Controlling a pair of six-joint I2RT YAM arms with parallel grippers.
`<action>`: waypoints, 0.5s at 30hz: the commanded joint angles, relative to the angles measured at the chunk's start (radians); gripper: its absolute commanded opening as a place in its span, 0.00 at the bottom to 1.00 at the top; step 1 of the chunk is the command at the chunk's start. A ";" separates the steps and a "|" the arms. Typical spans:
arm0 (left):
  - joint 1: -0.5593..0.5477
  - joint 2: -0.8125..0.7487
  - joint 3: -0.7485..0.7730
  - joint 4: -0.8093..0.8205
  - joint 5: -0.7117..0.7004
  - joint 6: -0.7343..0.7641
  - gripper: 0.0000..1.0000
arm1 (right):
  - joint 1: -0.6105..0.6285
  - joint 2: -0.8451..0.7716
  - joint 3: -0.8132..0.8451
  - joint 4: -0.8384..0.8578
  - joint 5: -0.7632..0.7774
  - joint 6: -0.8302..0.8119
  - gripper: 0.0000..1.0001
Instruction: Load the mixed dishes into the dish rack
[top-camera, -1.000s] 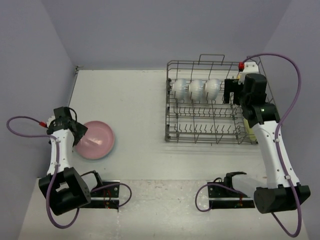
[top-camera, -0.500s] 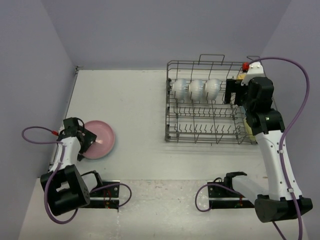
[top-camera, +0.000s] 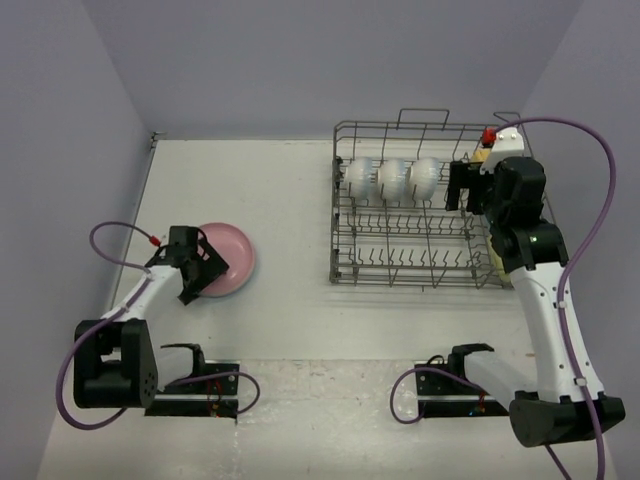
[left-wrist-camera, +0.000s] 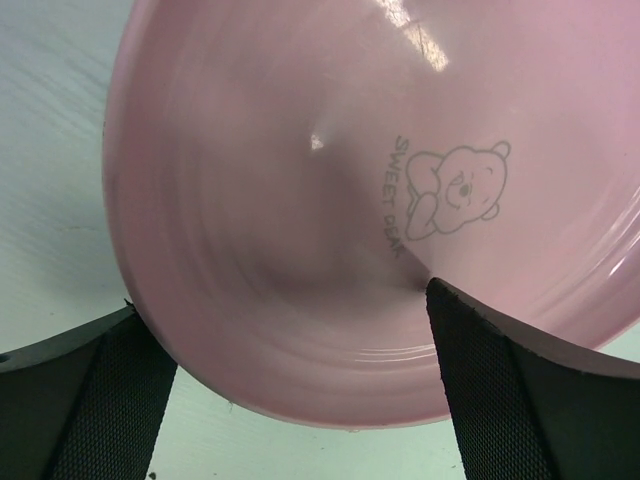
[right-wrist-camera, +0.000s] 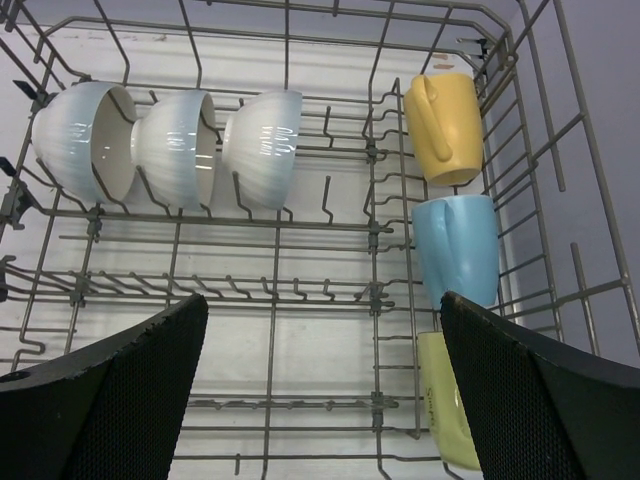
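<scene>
A pale table (top-camera: 280, 190) carries everything here. The grey wire dish rack (top-camera: 380, 124) is the biggest thing on it, and it sits directly under and ahead of the right claw (top-camera: 462, 187). That claw hangs over the rack's right end with its jaws spread wide and nothing between them.

The left claw (top-camera: 205, 272) is low at the table, well away from the rack. Its jaws are also spread wide. The pink plate (top-camera: 228, 262) lies flat just in front of it, with the plate's near rim reaching in between the two fingers (left-wrist-camera: 90, 400). The right-hand finger overlaps that rim in the wrist view, but I can't tell whether it actually touches. There is no pinch on the plate. A little bear drawing is printed inside the plate.

Ahead of the right claw and off to its left, three white bowls (right-wrist-camera: 175, 148) stand on edge in a row among the tines. Toward its right finger, three mugs lie in a line down the rack's end. The yellow mug (right-wrist-camera: 443, 125) is farthest from the claw, the light blue mug (right-wrist-camera: 456, 248) is in the middle, and the pale yellow-green mug (right-wrist-camera: 445, 410) is nearest.
</scene>
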 joint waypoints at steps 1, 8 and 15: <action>-0.073 0.019 0.032 0.075 0.027 -0.020 0.98 | 0.002 -0.012 -0.007 0.041 -0.020 0.019 0.99; -0.133 0.010 0.147 -0.001 0.030 0.023 1.00 | 0.063 0.014 0.012 0.023 -0.073 0.016 0.99; -0.128 -0.090 0.315 -0.324 -0.216 0.022 1.00 | 0.263 0.037 0.026 0.026 -0.102 0.033 0.99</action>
